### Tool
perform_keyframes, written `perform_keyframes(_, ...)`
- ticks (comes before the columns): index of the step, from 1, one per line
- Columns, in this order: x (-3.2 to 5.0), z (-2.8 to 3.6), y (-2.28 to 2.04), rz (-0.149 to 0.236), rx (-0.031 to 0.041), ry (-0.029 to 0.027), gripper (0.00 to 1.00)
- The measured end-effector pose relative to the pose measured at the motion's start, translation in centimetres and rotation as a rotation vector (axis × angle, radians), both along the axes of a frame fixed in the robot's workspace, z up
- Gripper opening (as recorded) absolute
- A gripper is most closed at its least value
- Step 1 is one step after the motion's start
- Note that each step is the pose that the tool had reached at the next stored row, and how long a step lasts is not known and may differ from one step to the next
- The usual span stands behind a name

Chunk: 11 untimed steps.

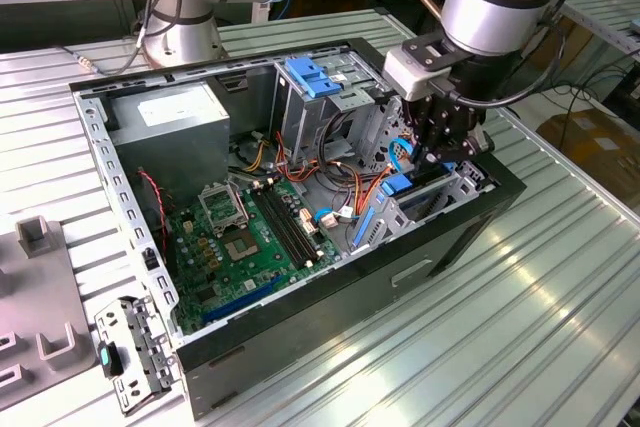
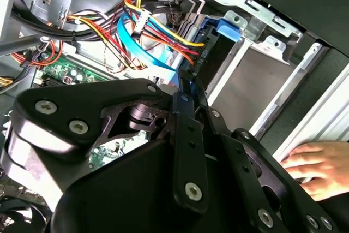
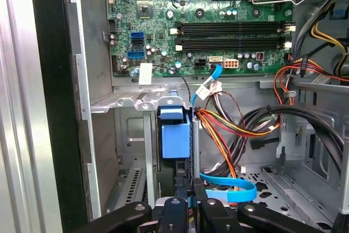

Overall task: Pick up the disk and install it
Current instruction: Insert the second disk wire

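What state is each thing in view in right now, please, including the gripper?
Computer case: lying on its side, side panel off, interior exposed.
Disk: standing on edge in the drive bay slot, blue rail visible.
Gripper: just above the disk, fingers close together.
Blue bracket: resting on the upper drive cage.
Processor socket: empty.

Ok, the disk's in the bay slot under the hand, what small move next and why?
Probably a short, slow push further into the slot. The disk stands on edge in the drive bay, its blue rail end showing at the bay mouth, and the hand sits right at that end, so it looks partly in, not seated.
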<state>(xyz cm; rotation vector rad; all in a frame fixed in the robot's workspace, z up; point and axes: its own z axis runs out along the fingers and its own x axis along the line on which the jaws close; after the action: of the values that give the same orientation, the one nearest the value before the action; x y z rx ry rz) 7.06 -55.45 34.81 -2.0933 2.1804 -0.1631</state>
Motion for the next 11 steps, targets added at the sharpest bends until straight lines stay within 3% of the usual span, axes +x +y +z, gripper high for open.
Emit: perform_keyframes(11,0.03,-0.15,-0.21,-0.004,0.0013,0.0,0.16)
